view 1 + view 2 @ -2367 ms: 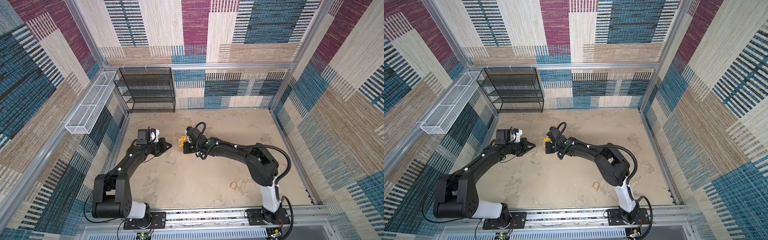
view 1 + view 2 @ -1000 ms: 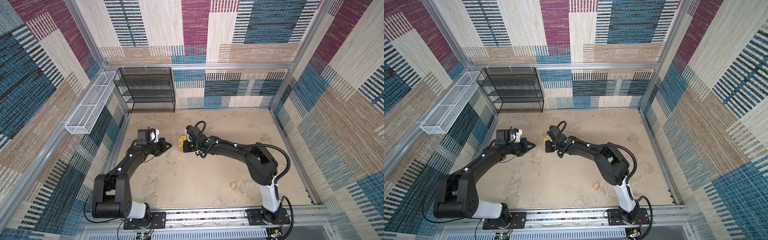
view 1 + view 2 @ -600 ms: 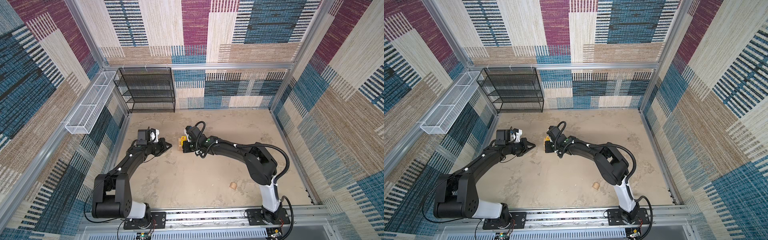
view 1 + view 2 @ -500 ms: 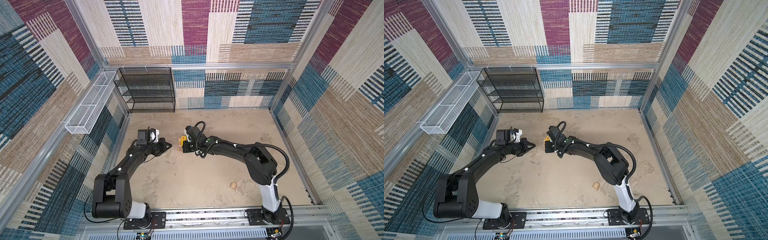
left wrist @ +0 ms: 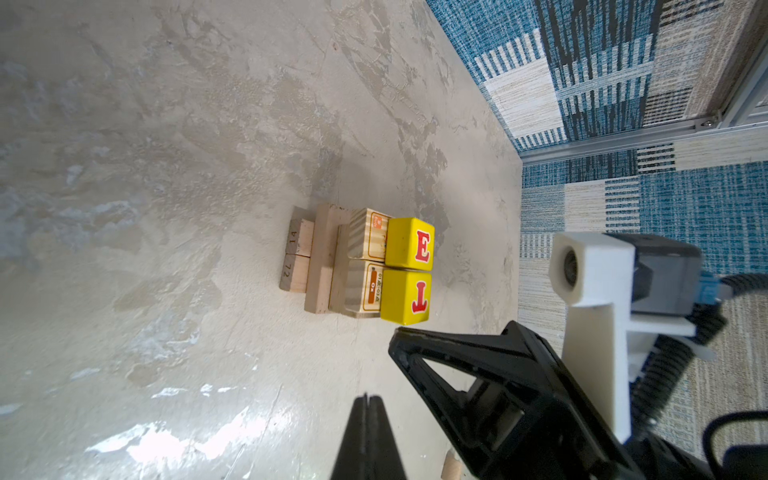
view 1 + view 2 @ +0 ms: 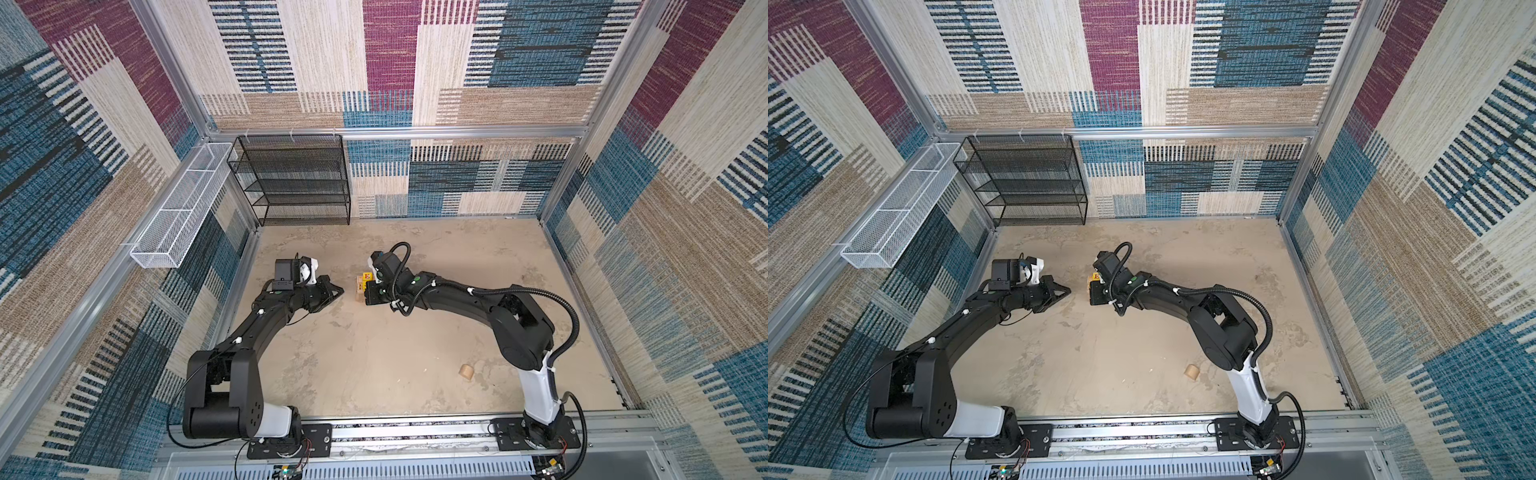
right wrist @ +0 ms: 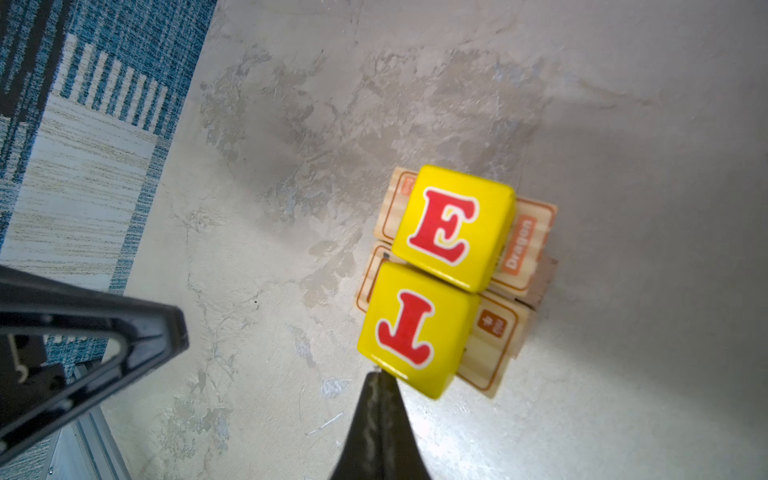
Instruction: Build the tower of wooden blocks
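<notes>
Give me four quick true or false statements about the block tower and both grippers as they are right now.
1. Two yellow blocks sit side by side on top of the tower. True.
2. The left gripper holds a block. False: it is shut and empty, apart from the tower.
3. The round wood piece crowns the tower. False: it lies alone on the table, far from the tower.
4. The right gripper is shut, with its tip beside the yellow blocks. True.

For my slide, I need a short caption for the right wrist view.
Right gripper, jaws shut, beside two yellow letter blocks topping the tower.
</notes>
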Controlling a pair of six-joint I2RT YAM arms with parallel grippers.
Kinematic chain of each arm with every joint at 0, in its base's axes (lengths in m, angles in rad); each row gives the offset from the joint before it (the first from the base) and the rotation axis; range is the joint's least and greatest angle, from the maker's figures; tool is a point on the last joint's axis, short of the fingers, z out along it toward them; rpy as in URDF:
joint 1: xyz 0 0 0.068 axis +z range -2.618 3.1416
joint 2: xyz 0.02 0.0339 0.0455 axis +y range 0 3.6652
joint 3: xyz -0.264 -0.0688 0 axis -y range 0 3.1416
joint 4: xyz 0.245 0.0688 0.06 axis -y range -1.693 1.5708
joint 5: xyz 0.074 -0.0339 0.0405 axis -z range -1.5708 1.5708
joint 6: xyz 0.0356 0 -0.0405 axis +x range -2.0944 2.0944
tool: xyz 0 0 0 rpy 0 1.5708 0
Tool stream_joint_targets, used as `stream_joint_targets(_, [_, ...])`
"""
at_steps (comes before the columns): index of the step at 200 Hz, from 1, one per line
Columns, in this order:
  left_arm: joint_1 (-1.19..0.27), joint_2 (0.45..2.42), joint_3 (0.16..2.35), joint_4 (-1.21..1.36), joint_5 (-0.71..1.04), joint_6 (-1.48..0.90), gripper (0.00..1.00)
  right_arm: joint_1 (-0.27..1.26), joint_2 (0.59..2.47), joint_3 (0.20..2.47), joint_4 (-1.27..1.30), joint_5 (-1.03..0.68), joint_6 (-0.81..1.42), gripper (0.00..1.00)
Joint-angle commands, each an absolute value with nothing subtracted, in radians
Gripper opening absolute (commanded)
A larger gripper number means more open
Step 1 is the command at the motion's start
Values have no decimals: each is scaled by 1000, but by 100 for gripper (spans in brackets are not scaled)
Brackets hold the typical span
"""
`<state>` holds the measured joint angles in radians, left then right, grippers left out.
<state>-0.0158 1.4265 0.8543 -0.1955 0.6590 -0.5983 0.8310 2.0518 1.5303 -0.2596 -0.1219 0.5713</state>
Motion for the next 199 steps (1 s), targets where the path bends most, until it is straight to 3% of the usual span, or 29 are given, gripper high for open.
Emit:
stream_joint_targets(1, [-16, 1422, 856, -199, 657, -590, 0, 833, 2048, 1539, -257, -111, 568, 1])
stream_joint_targets(103, [-17, 1399, 873, -238, 624, -558, 0, 832, 2000, 1499, -222, -184, 592, 2])
stream_joint_targets(199, [-18, 1290, 957, -394, 493, -454, 39, 835, 1868, 1361, -155, -260, 572, 7])
